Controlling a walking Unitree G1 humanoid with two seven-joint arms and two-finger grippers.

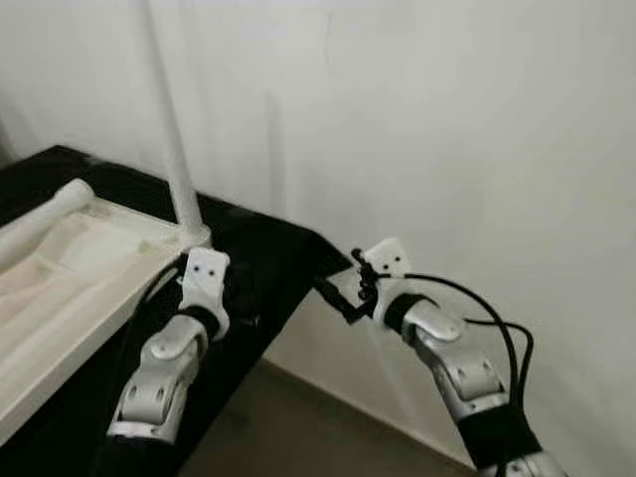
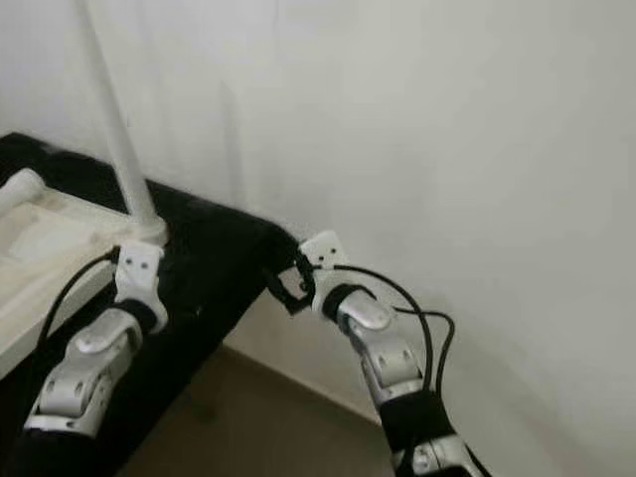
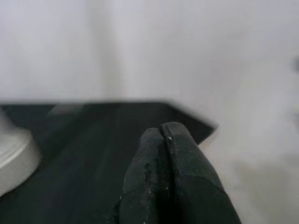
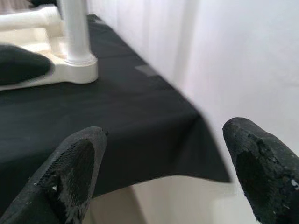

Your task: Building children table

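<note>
While no writing shows, left pincer point(image 3: 170, 154) closed, right pincer point(image 4: 163, 158) spread.

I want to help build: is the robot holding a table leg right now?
No, the right gripper is open and empty, and the left gripper is shut on nothing.

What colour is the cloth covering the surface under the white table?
Black cloth, clearest in the right wrist view.

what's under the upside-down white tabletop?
The upside-down white tabletop lies on a black cloth-covered surface. Whatever is beneath the cloth is hidden.
</note>
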